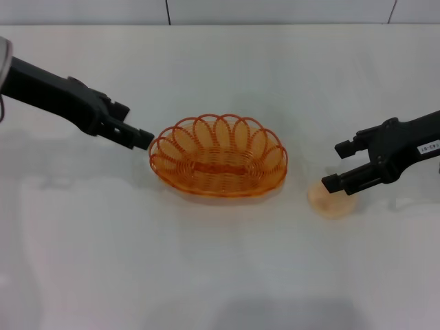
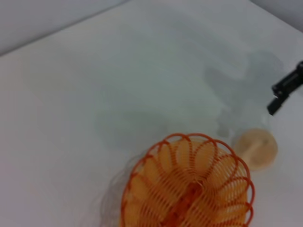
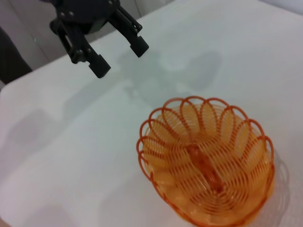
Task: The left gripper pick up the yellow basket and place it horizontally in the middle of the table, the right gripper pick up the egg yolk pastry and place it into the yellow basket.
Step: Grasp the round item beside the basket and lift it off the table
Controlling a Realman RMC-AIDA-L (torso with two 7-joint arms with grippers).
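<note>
The yellow basket [image 1: 218,157] rests upright, lengthwise across the middle of the white table [image 1: 220,275]. It is empty and also shows in the left wrist view [image 2: 187,184] and the right wrist view [image 3: 206,165]. My left gripper [image 1: 141,137] is open just off the basket's left rim, not touching it; the right wrist view shows it spread wide [image 3: 119,57]. The egg yolk pastry [image 1: 332,203] lies on the table to the right of the basket, also seen in the left wrist view [image 2: 256,149]. My right gripper [image 1: 337,165] is open just above the pastry, also in the left wrist view [image 2: 275,99].
The table's far edge meets a tiled wall [image 1: 206,10] at the back. White tabletop stretches in front of the basket and on both sides.
</note>
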